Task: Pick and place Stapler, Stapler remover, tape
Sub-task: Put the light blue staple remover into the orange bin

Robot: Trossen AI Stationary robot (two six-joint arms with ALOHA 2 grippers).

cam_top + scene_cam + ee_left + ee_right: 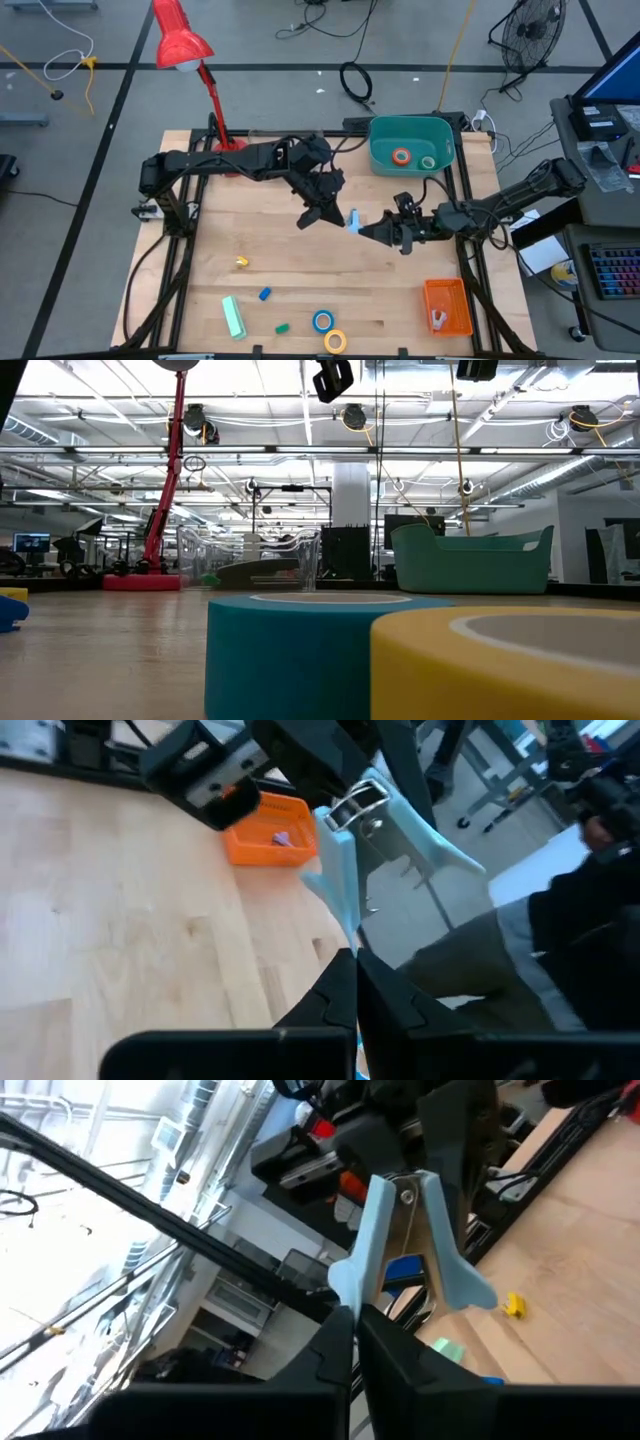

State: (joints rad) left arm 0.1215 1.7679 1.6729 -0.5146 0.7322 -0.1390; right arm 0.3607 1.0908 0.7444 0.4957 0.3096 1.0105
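Note:
A light blue staple remover (352, 219) with metal jaws is in the air over the middle of the table, between both grippers. My left gripper (333, 213) reaches it from the table's left and is shut on it. My right gripper (368, 232) comes from the right and is shut on it too. The pale green stapler (233, 316) lies flat near the table's near edge. The blue tape roll (322, 321) and the yellow tape roll (335, 341) lie flat beside it. The orange roll (401, 156) and the green roll (428, 162) lie in the teal bin (440, 130). My left gripper (355, 970) pinches the free end of one blue wing (345, 925) of the staple remover between its two fingers. The fingers come roughly level from the table's left. The remover is lifted clear, its riveted end pointing away from the fingers. My right gripper (352, 1325) pinches the lower end of a blue wing (345, 1290) between its fingertips, coming roughly level from the table's right. The remover's riveted end (404, 1195) points away from it, toward the left arm. The other wing (465, 1290) sticks out free.
An orange tray (447, 305) with a pale item sits at the near right corner. Small yellow (241, 262), blue (264, 294) and green (283, 327) pieces lie on the near left wood. A red lamp (180, 40) stands at the far left. Bare wood lies under the grippers.

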